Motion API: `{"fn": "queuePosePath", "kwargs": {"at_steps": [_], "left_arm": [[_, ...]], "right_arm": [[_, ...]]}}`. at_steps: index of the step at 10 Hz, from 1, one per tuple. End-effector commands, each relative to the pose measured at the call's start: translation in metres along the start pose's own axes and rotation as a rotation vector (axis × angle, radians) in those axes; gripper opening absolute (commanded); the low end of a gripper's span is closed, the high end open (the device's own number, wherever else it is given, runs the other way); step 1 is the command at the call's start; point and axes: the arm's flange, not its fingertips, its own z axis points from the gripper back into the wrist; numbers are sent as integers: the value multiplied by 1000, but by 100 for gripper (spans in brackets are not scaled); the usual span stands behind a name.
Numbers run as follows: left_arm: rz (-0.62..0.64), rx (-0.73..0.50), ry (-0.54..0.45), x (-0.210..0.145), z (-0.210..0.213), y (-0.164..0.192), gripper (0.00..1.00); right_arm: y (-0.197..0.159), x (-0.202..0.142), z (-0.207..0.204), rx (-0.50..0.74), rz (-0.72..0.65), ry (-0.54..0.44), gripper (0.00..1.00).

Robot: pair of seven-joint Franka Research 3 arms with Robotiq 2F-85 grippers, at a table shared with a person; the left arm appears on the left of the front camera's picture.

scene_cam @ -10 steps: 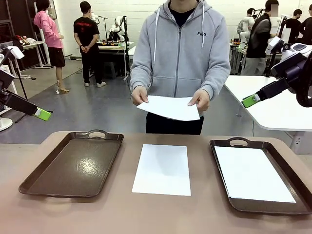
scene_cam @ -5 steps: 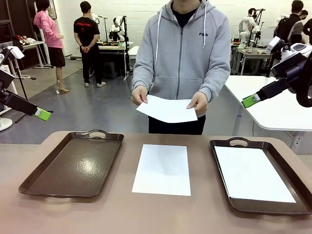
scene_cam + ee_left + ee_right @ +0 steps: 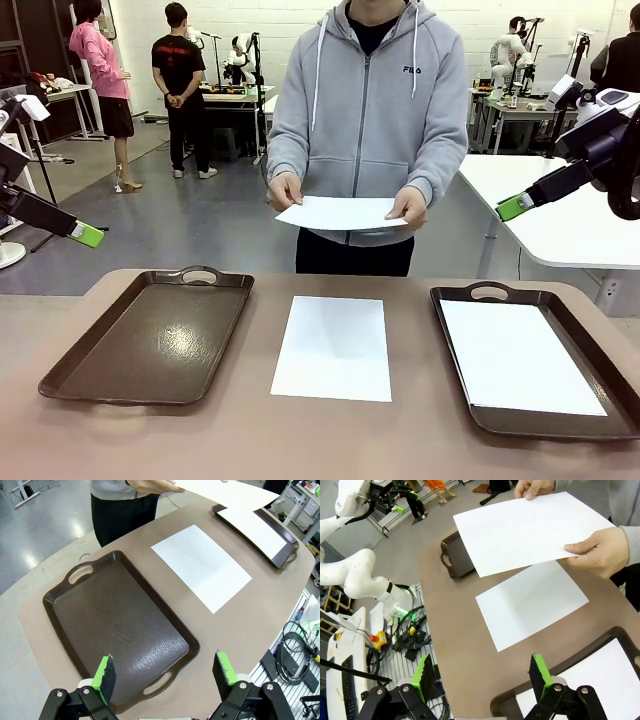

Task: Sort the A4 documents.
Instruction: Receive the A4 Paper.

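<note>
Front view
Person: stands at the far side of the table (image 3: 420,435). The hands (image 3: 410,206) grip the held sheet (image 3: 340,213) by its two ends, nearly flat, above the far edge and clear of the table.
Why held so: I judge it an offer, or a check of the page before placing. The two-end grip stops thin paper drooping.
Middle sheet (image 3: 333,347): flat on bare table between the trays, touching neither. Probably not yet sorted.
Left tray (image 3: 150,340): dark, nothing in it.
Right tray (image 3: 488,292): the right sheet (image 3: 520,358) lies flat inside the rim. Judged sorted.
Left claw (image 3: 88,235): raised off the left side, well apart from the trays.
Right claw (image 3: 515,207): raised off the right side, also well apart. Both seem parked to leave the person room.

Left wrist view
Left claw: jaws wide, nothing between the pads, high above the left tray's near handle.
Sheets: the middle sheet lies just beyond that tray. The held sheet shows at the top edge.

Right wrist view
Right claw: jaws wide, holding nothing, above a corner of the right tray.
Held sheet: hangs above the middle sheet's far part with a clear gap, a thumb on top at one edge.
Next, judged: a sheet flat on the table offers no edge to pinch. The held one does.
</note>
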Motion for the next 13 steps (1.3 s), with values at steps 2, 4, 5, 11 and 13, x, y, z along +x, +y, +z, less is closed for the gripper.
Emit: {"fn": "queuePosePath", "kwargs": {"at_steps": [2, 4, 5, 11, 13], "left_arm": [[1, 3, 2, 0, -1, 0, 100], [1, 3, 2, 0, -1, 0, 100], [1, 3, 2, 0, -1, 0, 100], [1, 3, 2, 0, -1, 0, 100], [1, 3, 2, 0, -1, 0, 100]], "right_arm": [[-1, 1, 0, 3, 8, -5, 99], [-1, 1, 0, 3, 8, -5, 99], [-1, 1, 0, 3, 8, -5, 99], [-1, 1, 0, 3, 8, -5, 99], [-1, 1, 0, 3, 8, -5, 99]]}}
